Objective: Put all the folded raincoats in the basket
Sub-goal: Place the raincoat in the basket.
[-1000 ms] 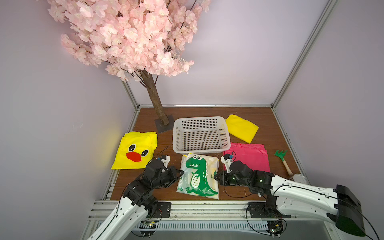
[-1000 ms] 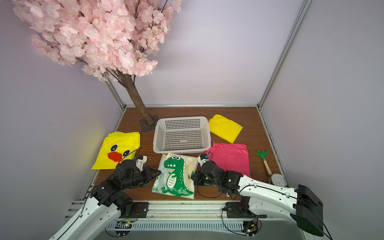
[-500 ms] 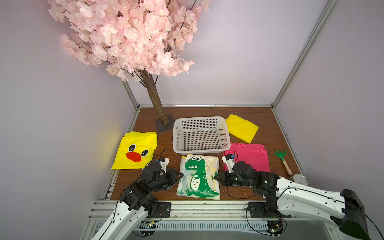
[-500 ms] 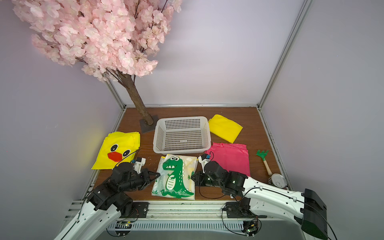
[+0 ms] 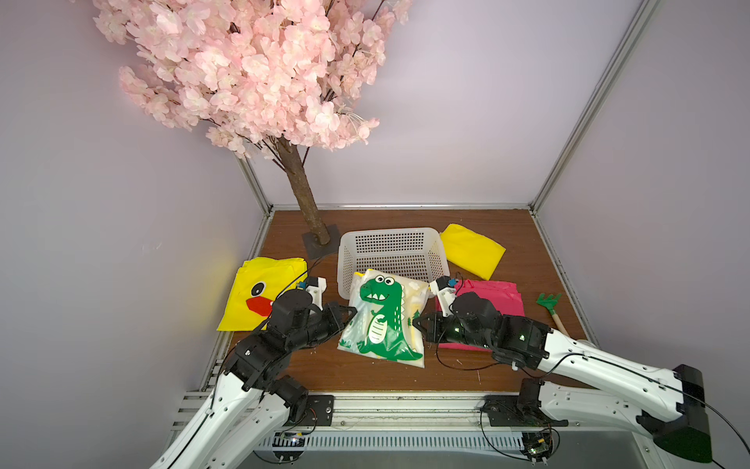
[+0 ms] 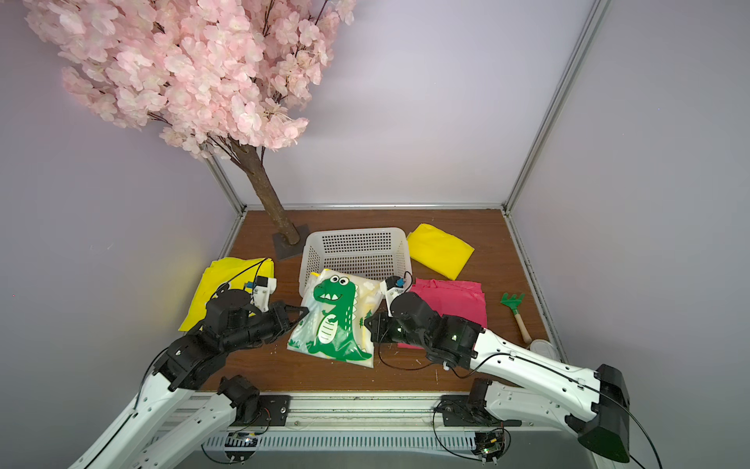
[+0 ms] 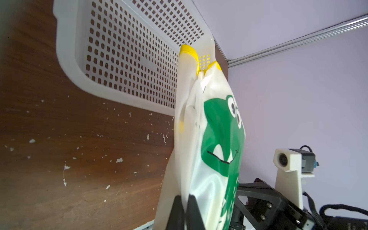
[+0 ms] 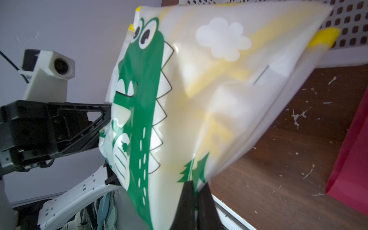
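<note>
Two side edges of the folded translucent white plastic raincoat with a green dinosaur print (image 5: 383, 320) are pinched, one by the left end effector (image 5: 351, 314), one by the right end effector (image 5: 418, 325), both equally near. Lifted, its long axis points straight ahead at the white perforated plastic basket (image 5: 389, 231), far end over the near rim. A folded pink raincoat (image 5: 497, 294) and a yellow duck-faced raincoat (image 5: 247, 276) lie clear aside.

Overhead stereo pair, close wrist views
</note>
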Available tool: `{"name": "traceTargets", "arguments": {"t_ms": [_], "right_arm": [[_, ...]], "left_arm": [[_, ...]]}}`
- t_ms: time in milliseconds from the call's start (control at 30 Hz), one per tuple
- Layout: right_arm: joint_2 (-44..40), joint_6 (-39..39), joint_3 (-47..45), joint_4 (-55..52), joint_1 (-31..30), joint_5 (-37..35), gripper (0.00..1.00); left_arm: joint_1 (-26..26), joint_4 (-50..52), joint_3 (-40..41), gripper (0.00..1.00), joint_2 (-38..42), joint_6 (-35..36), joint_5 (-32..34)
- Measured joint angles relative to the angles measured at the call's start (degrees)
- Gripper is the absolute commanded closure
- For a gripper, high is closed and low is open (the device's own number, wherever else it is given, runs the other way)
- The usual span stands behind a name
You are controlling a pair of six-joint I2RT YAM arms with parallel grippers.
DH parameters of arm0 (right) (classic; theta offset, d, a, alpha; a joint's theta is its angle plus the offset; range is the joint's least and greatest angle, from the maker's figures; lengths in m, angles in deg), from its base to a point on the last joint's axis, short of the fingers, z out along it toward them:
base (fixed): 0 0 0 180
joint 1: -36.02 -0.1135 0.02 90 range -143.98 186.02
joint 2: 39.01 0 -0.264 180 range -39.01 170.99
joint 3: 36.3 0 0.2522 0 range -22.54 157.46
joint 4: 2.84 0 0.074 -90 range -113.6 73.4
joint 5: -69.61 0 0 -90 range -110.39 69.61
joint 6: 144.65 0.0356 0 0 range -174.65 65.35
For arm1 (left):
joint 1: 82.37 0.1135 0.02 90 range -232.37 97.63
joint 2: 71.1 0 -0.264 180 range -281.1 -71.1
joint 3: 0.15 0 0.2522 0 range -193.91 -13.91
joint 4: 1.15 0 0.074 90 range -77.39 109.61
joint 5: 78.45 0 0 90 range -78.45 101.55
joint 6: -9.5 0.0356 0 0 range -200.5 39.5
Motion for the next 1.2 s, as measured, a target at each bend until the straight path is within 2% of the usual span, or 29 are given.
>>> {"name": "traceTargets", "arguments": {"t_ms": [300,533,800,967,1200], "right_arm": [[9.16,-5.86,5.05,1.86,15.26,4.96,1.00],[19.43,-10.23,12.94,5.33,22.97,9.86,1.00],[31.32,-12.72,21.38,8.59,27.39,12.17,1.00],[37.27,-13.53,22.73,10.05,28.55,13.07,1.00],[41.79,-14.47,22.73,11.56,28.96,14.14,1.00]], "left_arm": [[0.52,-13.22,-1.55,0.99,-15.63,4.31,3.30],[6.34,-22.10,-5.11,0.99,-24.81,7.06,2.08],[10.25,-28.13,-11.39,0.99,-36.68,11.34,1.27],[11.47,-31.30,-10.97,0.99,-42.12,13.25,0.96],[12.00,-34.34,-8.55,0.99,-45.27,15.39,0.92]]}}
